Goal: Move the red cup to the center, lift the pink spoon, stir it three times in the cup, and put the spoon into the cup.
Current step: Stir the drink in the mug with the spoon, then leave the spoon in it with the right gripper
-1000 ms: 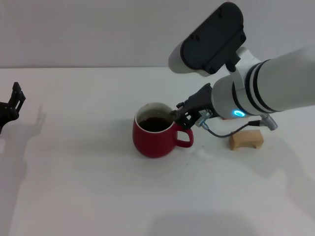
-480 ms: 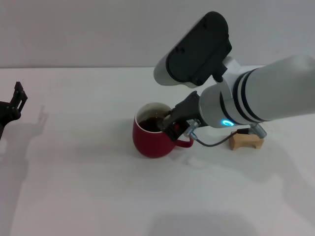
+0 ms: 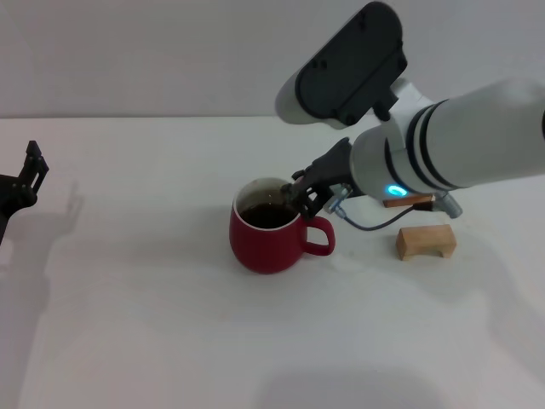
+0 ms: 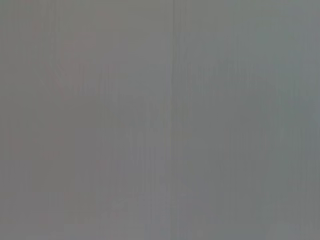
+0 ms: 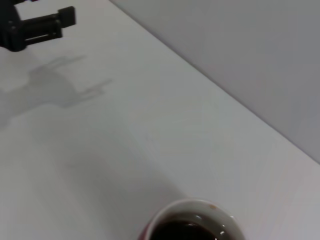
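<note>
The red cup [image 3: 268, 243] stands near the middle of the white table, handle toward my right, with dark liquid inside. My right gripper [image 3: 304, 196] hangs just over the cup's right rim, above the handle. Only a bit of the pink spoon shows, between the gripper's fingertips. The right wrist view shows the cup's white rim and dark liquid [image 5: 192, 222] close below. My left gripper [image 3: 28, 175] is parked open and empty at the table's far left edge; it also shows in the right wrist view [image 5: 47, 22].
A light wooden block [image 3: 425, 241] lies right of the cup. A darker brown piece [image 3: 409, 202] shows just under my right forearm. The left wrist view is a flat grey with nothing to make out.
My right arm shifted a little sideways over the cup, staying at the same height. The cup and the left arm have not moved.
</note>
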Controlling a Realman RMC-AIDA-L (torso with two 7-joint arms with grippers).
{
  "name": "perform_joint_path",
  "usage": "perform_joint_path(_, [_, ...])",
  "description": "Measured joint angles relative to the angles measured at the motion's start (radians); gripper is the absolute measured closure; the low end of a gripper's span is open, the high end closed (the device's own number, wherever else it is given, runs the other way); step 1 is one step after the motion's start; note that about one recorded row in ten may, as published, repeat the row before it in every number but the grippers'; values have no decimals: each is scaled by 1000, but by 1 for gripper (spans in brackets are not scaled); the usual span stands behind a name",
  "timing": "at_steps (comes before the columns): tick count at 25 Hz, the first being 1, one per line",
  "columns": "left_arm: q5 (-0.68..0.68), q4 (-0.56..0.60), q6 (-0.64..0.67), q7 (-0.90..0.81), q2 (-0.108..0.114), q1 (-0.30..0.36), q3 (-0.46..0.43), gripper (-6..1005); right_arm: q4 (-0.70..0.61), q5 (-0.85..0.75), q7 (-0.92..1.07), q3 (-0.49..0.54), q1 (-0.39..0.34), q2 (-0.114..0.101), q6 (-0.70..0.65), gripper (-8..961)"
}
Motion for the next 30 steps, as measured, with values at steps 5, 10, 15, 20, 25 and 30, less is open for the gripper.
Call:
perform_joint_path(5, [0, 1, -3, 0, -1, 0, 0, 191, 11, -18, -1, 9, -12, -2, 14, 795])
perform_joint_path(10, [1, 0, -7, 0, -2, 0, 1, 191, 40, -16, -2, -5, -33, 0, 31, 798])
perform_joint_path(15, [1, -1, -8, 0, -3, 0, 2, 191, 57, -7, 6, -38, -39, 3, 32, 802])
perform_joint_path(20, [2, -3, -8, 0, -3, 0, 13, 191, 56, 28, 7, -55, -27, 4, 24, 810])
perform_joint_path(25, [2, -3, -8, 0, -3, -5, 15, 191, 37, 29, 7, -54, -12, 4, -4, 813])
perform_joint_path(30, [2, -3, -8, 0, -3, -11, 16, 191, -3, 22, 7, -37, 8, 2, -30, 815])
